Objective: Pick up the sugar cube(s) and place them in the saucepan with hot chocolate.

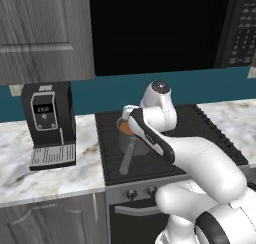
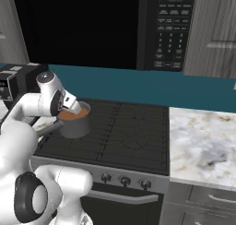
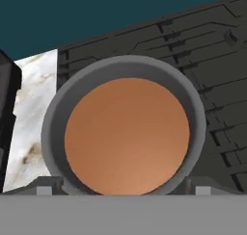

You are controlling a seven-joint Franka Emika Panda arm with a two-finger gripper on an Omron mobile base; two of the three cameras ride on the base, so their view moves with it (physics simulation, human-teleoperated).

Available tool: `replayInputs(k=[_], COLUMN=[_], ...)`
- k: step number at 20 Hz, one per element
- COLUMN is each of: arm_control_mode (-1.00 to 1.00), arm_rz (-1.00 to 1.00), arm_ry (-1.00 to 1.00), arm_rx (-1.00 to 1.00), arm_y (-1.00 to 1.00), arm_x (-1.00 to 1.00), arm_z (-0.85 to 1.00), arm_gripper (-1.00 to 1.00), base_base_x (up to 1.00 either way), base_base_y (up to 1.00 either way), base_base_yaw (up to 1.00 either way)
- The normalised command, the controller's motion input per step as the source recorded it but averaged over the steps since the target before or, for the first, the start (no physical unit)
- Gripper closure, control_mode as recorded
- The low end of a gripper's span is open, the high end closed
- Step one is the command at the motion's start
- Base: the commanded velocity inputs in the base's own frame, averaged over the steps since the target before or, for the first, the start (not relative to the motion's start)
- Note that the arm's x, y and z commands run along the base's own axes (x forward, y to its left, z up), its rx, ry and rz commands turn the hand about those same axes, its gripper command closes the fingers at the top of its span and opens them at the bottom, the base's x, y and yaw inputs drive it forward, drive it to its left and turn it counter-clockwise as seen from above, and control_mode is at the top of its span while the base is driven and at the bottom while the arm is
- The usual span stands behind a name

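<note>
Saucepan (image 1: pixel 131 138) is seen in the left base view on the stove (image 1: pixel 210 128), at the left rear of the cooktop, its long handle reaching toward the front edge; the arm's wrist covers part of its rim. A coffee machine (image 1: pixel 49 123) stands on the marble counter (image 1: pixel 55 175) beside the stove.

Orange-brown liquid is shown in the saucepan (image 2: pixel 75 120) in the right base view, with the hand directly above it.

From the hand view the saucepan (image 3: pixel 123 75) is looked into from straight above; 2 fingertips (image 3: pixel 43 186) are set wide apart, with nothing seen between them. The sugar cube cannot be made out.

The saucepan (image 2: pixel 75 120) of orange-brown liquid sat on the left of the black stove (image 2: pixel 124 132). The arm's hand hung just over its rim. Marble counter (image 2: pixel 203 145) lay to the right.
</note>
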Motion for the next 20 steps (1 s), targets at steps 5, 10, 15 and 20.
replayInputs(k=[5,10,15,20], arm_control_mode=[-1.00,-1.00,-1.00,-1.00], arm_rz=[0.09,0.14,0.12,0.03], arm_ry=[-0.03,-0.13,-0.20,-0.12], arm_rx=[0.07,0.08,0.05,0.06], arm_y=[0.00,-0.02,-0.06,-0.29], arm_x=[-0.65,-0.67,-0.57,-0.36], arm_z=[0.18,0.59,0.69,0.40], arm_gripper=[-1.00,-1.00,-1.00,-1.00], base_base_x=[0.00,0.00,0.00,0.00], base_base_y=[0.00,0.00,0.00,0.00], base_base_yaw=[0.00,0.00,0.00,0.00])
